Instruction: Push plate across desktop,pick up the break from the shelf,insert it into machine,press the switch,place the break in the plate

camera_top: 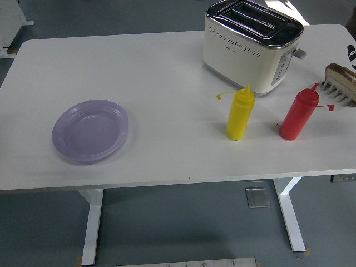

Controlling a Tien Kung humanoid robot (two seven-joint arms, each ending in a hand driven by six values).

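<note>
The purple plate lies at the lower left; the bread waits at the right edge beside the toaster. Only a bit of my right hand shows, so I cannot tell its state. Push low and slowly.

Only a small blk & wht bit of right hand shows, details too small to tell.

White surface bearing lilac plate, cream toaster, yellow squeeze bottle, red squeeze bottle, bread rack.
</note>
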